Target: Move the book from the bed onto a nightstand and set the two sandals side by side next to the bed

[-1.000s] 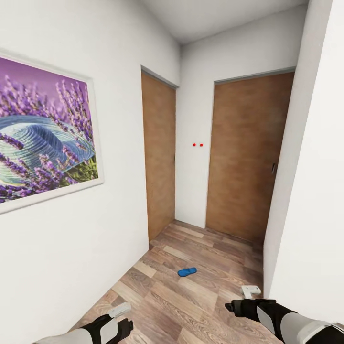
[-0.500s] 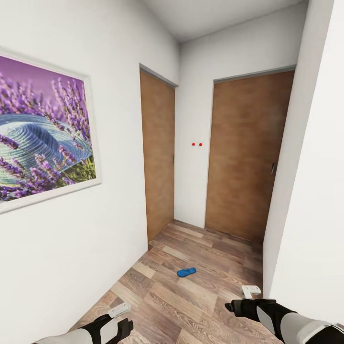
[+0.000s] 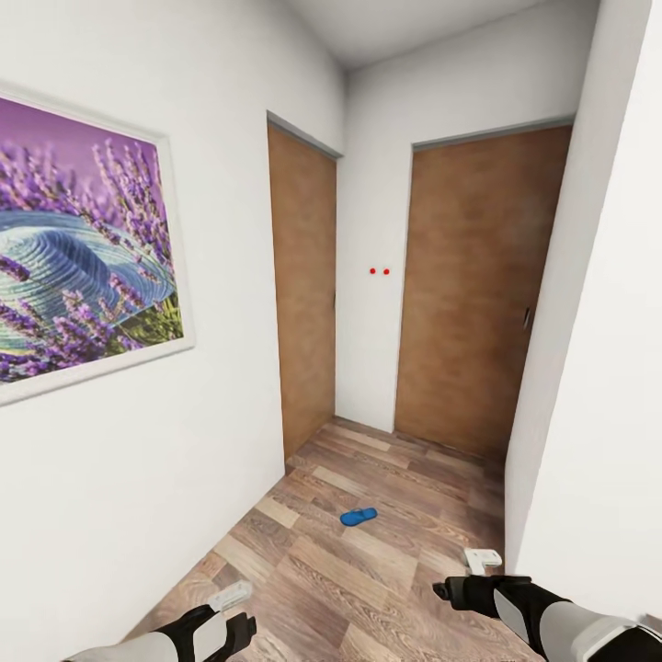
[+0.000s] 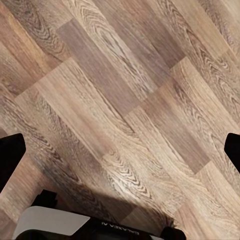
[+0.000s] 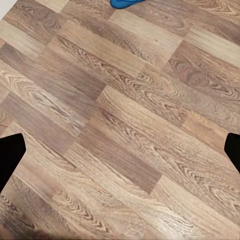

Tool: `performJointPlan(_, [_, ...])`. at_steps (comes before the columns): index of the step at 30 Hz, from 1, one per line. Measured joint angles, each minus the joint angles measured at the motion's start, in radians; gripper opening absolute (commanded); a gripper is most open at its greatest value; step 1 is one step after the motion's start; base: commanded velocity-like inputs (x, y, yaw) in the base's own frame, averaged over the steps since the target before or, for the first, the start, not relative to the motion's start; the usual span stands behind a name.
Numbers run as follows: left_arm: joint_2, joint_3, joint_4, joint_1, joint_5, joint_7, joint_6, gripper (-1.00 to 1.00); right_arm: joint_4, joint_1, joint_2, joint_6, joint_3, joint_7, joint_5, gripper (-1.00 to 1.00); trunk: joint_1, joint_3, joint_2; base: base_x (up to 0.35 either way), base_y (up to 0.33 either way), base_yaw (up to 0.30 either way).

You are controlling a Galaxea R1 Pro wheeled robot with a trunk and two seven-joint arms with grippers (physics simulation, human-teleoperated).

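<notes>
One bright blue sandal (image 3: 359,517) lies flat on the wood-plank floor (image 3: 386,570) of a narrow hallway, ahead of me and between my arms. Its edge also shows in the right wrist view as the sandal (image 5: 125,3). My left gripper (image 3: 232,609) hangs low by the left wall, open, with bare floor between its fingertips (image 4: 10,152). My right gripper (image 3: 471,572) hangs near the right wall, open and holding nothing, short of the sandal. The book, the bed and the nightstands are out of view.
White walls close in on both sides. A framed lavender picture (image 3: 83,257) hangs on the left wall. Two shut brown wooden doors stand ahead, one on the left (image 3: 303,294) and one facing me (image 3: 469,294).
The whole view has shifted slightly as the camera moved; the picture slid left and the sandal sits a little higher in the frame. Both arms keep the same pose.
</notes>
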Motion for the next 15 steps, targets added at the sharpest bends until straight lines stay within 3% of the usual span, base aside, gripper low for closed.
performJointPlan(10, [0.001,0.0,0.0,0.0,0.0,0.0,0.0,1.0,0.0,0.0,0.0,0.0,-0.001,0.0,0.0,1.0,0.0,-0.01,0.0,0.001,0.004,0.0])
performJointPlan(15, [0.001,0.0,0.0,0.001,0.0,0.0,0.0,1.0,0.0,0.0,0.0,0.0,-0.001,0.0,0.0,1.0,0.0,-0.011,0.0,0.058,0.104,-0.039])
